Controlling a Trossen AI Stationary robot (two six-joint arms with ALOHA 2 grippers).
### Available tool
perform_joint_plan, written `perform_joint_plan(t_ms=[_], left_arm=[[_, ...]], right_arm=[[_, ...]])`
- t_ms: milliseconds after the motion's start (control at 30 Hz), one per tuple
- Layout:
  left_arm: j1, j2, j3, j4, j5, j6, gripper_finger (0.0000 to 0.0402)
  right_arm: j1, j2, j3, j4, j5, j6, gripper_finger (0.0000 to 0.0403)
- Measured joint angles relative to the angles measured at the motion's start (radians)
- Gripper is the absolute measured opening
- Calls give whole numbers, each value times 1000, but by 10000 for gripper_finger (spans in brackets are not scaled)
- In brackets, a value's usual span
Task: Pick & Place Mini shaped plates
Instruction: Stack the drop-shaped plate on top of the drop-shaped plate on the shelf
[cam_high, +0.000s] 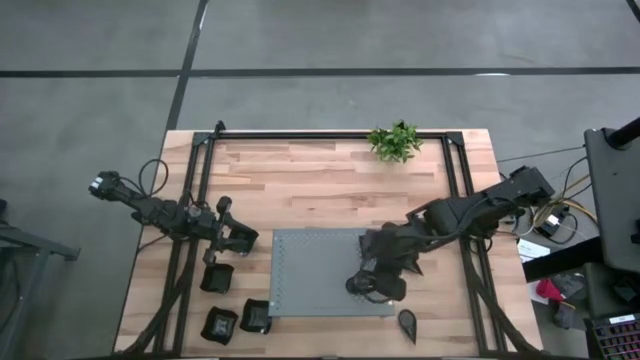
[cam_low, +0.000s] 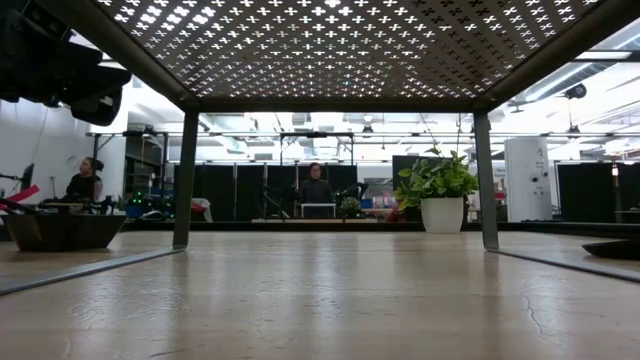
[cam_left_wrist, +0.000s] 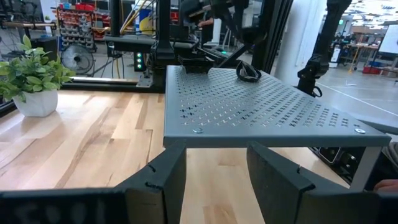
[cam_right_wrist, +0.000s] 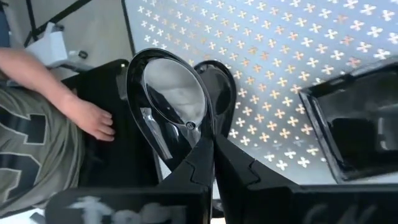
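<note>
The right end effector (cam_right_wrist: 211, 149) pinches the rim of a glossy black teardrop-shaped mini plate (cam_right_wrist: 171, 93) above the grey perforated metal mat (cam_high: 310, 265), which stands raised on legs over the pale wooden worktop (cam_high: 300, 180). Just beside the held plate, a larger squarish black dish (cam_right_wrist: 357, 127) with a raised rim sits on the mat. A second black teardrop plate (cam_high: 407, 322) lies on the worktop near the end effector, just off the mat's corner. A small green potted plant (cam_high: 394, 141) stands well apart at the worktop's far edge. A person's hand (cam_right_wrist: 93, 118) rests beyond the held plate in the right wrist view. The left end effector (cam_left_wrist: 214, 180) waits beside the mat's opposite edge, its fingers spread and empty, with four small black square plates (cam_high: 238, 318) on the worktop near it.
</note>
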Motion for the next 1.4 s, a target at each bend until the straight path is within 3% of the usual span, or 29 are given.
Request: perform_joint_plan(t_ms=[467, 1400], left_arm=[[0, 0, 0, 0, 0, 0, 163], [0, 0, 0, -1, 0, 0, 163]], right_arm=[[-73, 86, 34, -10, -122, -11, 8], [-76, 100, 5, -45, -110, -53, 9]])
